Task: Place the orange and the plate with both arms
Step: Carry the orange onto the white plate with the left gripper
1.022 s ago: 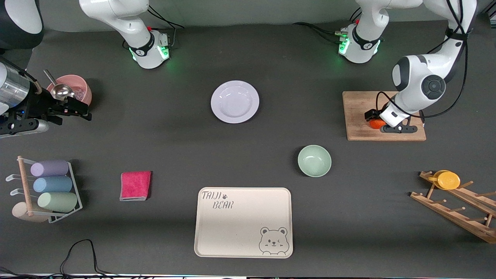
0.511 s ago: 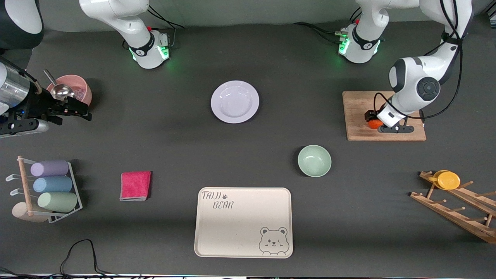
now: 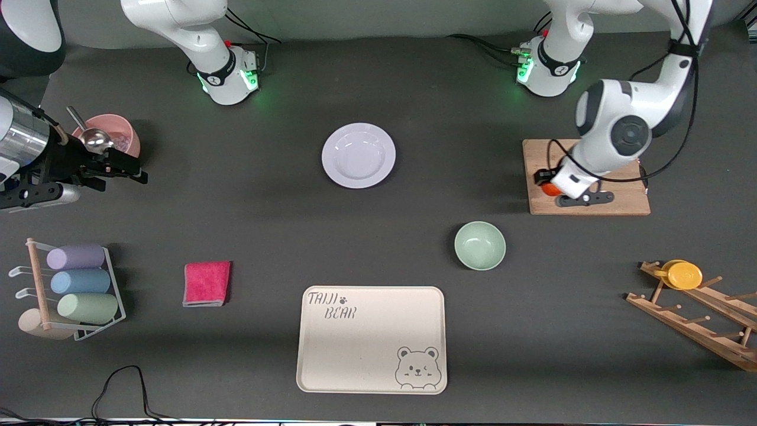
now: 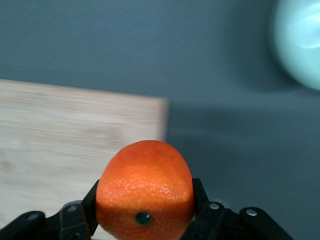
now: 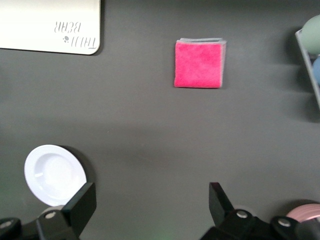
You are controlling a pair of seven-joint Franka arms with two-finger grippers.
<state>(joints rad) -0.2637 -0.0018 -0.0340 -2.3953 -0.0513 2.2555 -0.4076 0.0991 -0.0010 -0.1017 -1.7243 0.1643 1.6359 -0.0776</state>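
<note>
L gripper (image 4: pixel 144 220) clenched on orange (image 4: pixel 145 187) over board (image 3: pixel 585 176) — R gripper (image 5: pixel 152 207) jaws apart.

A high front camera faces both arm bases across the bench (image 3: pixel 266 207). The left wrist camera looks close down at the wooden board (image 4: pixel 60 135); the right wrist camera, higher, shares the plate (image 5: pixel 54 174) and pink cloth (image 5: pixel 199 64) with the front camera.

Mint-green bowl (image 4: pixel 300 40) blurred, cut by the frame at 2 o'clock; orange (image 4: pixel 145 192) bottom cropped, left gripper (image 4: pixel 145 220) fingertips visible.
</note>
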